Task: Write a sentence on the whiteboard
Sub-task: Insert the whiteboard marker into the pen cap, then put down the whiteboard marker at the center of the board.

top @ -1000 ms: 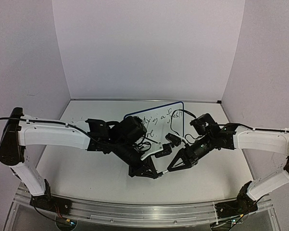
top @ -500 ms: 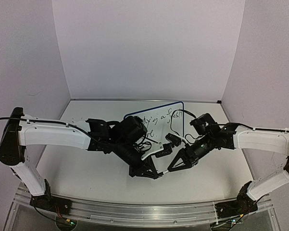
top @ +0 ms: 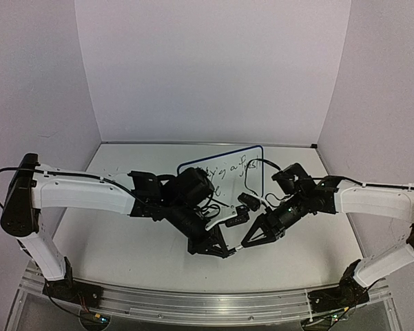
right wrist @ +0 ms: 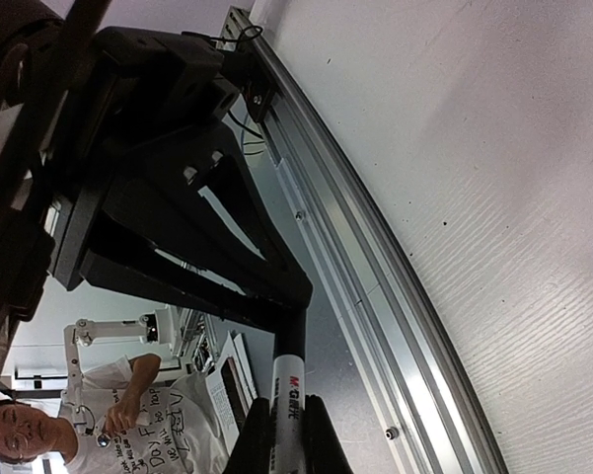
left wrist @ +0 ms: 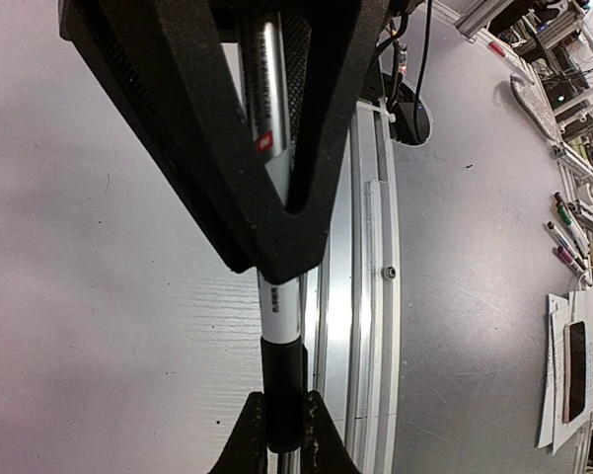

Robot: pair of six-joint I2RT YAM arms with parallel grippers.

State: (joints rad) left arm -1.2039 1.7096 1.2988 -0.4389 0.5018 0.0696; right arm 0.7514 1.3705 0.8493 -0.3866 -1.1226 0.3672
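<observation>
Top external: left gripper [top: 224, 252] and right gripper [top: 245, 243] tip to tip, both clamped on one marker pen [left wrist: 279, 306]; whiteboard [top: 255, 153] behind them.

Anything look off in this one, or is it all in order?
Nothing damaged or spilled. One thing to note: both the left hand and right hand are shut on the same marker pen, near the front edge of the table, away from the whiteboard and its sentence. Likely cap handling, not a fault.
</observation>
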